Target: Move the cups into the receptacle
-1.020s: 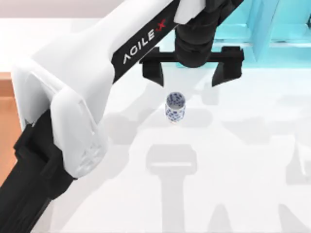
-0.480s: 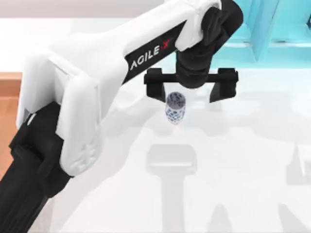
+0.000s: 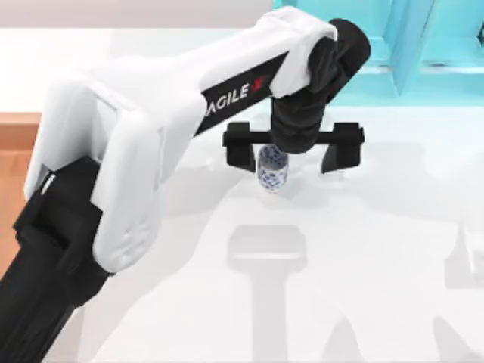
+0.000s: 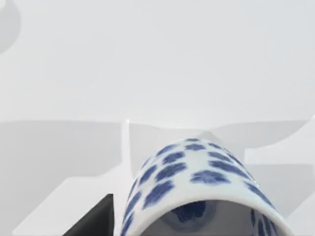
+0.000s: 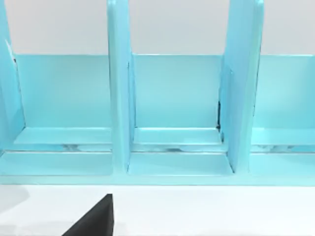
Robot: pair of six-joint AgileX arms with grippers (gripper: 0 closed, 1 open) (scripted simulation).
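Note:
A narrow white cup with a blue pattern (image 3: 273, 168) stands upright on the white table. My left gripper (image 3: 291, 157) is open and hangs right over it. The cup sits between the two black fingers, close to the finger (image 3: 242, 150) on the left and well apart from the other finger (image 3: 340, 151). The left wrist view shows the cup (image 4: 197, 179) very near, rim toward the camera. An orange-brown strip shows at the table's left edge. A dark part of my right gripper (image 5: 93, 221) faces the turquoise shelf.
The turquoise shelf unit (image 3: 423, 45) stands along the far right of the table, with upright dividers (image 5: 118, 88) and open compartments. My left arm's white link (image 3: 113, 166) reaches over the left half of the table.
My left gripper has come toward the near side and down, so that its fingers now stand on either side of the cup. The cup has not moved.

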